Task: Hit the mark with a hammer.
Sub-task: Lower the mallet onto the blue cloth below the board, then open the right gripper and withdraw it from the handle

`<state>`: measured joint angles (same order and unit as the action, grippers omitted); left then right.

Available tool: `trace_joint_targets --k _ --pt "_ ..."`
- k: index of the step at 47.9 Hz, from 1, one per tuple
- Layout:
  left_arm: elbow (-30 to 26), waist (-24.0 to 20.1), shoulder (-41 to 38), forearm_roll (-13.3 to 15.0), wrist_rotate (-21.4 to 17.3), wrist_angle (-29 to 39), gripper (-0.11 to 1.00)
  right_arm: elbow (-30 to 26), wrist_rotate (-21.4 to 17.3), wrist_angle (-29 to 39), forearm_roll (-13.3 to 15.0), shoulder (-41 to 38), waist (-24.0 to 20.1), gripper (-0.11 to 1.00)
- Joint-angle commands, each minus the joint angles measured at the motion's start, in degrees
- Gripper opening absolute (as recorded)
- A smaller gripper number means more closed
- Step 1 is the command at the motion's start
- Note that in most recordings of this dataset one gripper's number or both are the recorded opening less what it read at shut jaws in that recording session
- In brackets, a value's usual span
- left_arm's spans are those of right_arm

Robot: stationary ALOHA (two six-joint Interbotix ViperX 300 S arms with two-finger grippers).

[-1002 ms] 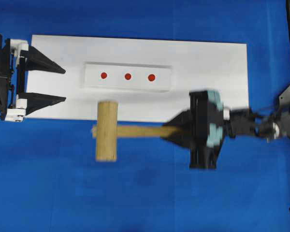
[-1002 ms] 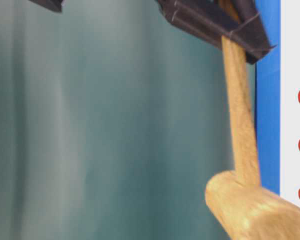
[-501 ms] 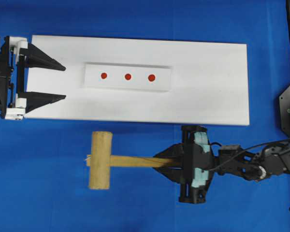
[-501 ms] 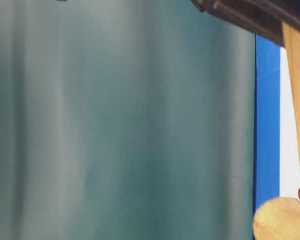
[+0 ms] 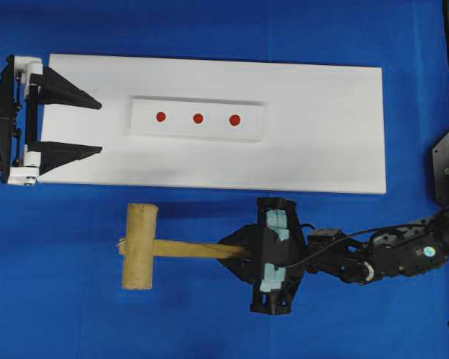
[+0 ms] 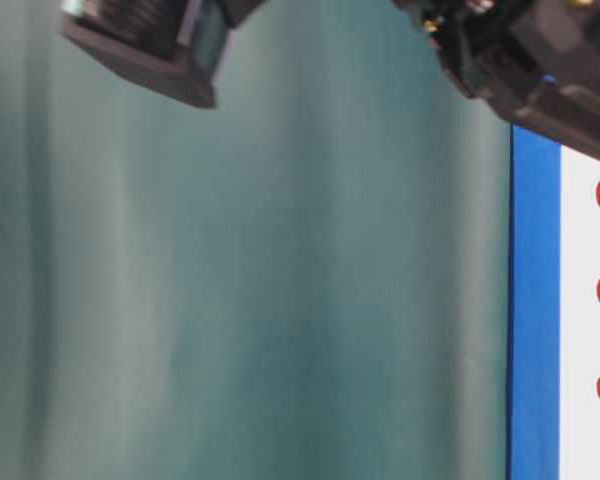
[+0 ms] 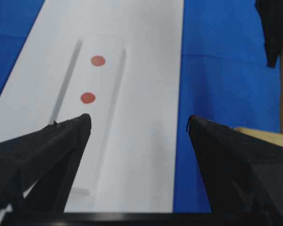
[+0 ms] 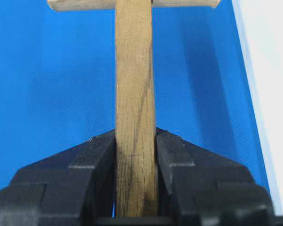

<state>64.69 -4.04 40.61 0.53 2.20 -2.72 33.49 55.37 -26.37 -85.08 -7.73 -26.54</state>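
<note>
Writing is nowhere legible. Right hand [image 5: 236, 252] clamps the hammer [image 5: 139, 246] by its handle over the blue table [image 5: 60, 314], beside the white board [image 5: 322, 127]; left hand [image 5: 96, 129] gapes wide, holding nothing.

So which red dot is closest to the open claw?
The dot at the left end of the row. It sits nearest the left gripper, whose jaws stand wide apart. The middle dot and the far dot lie further along the raised white strip.
</note>
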Motion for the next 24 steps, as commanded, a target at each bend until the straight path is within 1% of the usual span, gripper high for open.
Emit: trace_joint_targets --k 1,16,24 --pt "-0.5 -0.2 0.0 0.0 -0.1 -0.5 0.81 -1.5 -0.2 -0.1 0.4 -0.2 0.3 0.09" --pt "-0.4 -0.2 0.0 0.1 -0.1 -0.4 0.81 -2.4 -0.4 2.5 0.4 -6.7 0.6 0.09" --pt "-0.3 -0.2 0.0 0.1 -0.1 -0.4 0.81 -2.5 -0.4 2.5 0.4 -7.9 1.1 0.09"
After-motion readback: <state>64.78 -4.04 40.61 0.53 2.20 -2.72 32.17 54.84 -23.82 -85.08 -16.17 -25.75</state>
